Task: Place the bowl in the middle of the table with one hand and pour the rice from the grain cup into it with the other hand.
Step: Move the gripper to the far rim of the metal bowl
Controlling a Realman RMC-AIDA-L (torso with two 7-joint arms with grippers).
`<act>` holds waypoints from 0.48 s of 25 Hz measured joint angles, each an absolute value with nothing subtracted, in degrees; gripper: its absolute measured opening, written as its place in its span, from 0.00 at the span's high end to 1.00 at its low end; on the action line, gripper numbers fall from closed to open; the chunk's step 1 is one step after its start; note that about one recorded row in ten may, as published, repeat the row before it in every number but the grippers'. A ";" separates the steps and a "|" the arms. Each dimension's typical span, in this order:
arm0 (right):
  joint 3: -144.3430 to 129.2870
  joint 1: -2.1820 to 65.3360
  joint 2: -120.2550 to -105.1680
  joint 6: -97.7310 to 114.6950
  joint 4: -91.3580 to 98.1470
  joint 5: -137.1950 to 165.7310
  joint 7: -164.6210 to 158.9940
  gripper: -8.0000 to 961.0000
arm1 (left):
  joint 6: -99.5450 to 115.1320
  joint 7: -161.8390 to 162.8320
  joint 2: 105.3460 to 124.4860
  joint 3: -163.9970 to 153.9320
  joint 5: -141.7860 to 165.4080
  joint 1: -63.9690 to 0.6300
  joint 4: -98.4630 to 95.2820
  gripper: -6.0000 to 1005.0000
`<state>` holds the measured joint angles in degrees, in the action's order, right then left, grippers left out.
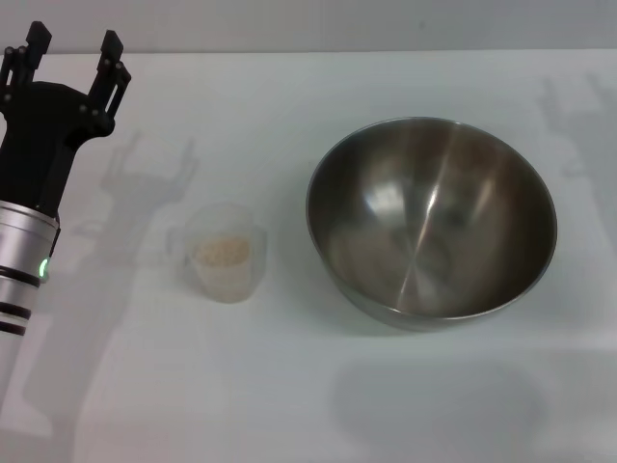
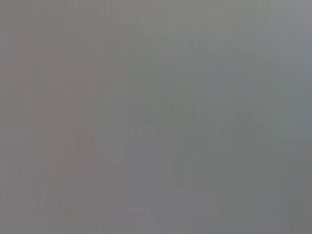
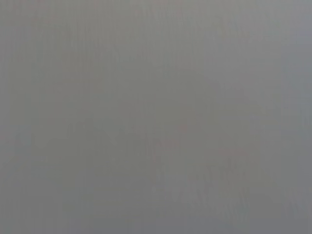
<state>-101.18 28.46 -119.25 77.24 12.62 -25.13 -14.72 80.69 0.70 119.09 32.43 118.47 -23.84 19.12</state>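
The left gripper (image 1: 75, 43) hovers with its fingers (image 1: 112, 50) spread and empty over the surface (image 1: 289, 386) near its far left corner; the right gripper is out of view. The grain cup (image 1: 224, 253), rice (image 1: 221, 253) inside, stands left of centre, near the bowl (image 1: 431, 217) on the right half. A clumsy grasp could tip the light cup; nudging the bowl might knock it.

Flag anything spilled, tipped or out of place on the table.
Nothing stands out. The grain cup stands upright with the rice inside, the bowl sits upright and empty beside it, and the left gripper is open, holding nothing.
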 joint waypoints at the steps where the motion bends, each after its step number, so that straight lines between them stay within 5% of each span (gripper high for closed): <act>1: -101.15 28.45 -119.26 77.25 12.60 -25.14 -14.72 0.30 | 80.69 0.70 119.09 32.42 118.47 -23.78 19.12 0.24; 12: -101.05 28.13 -119.27 77.14 12.39 -25.14 -14.59 0.30 | 81.00 0.70 119.09 32.60 118.47 -23.58 19.03 0.25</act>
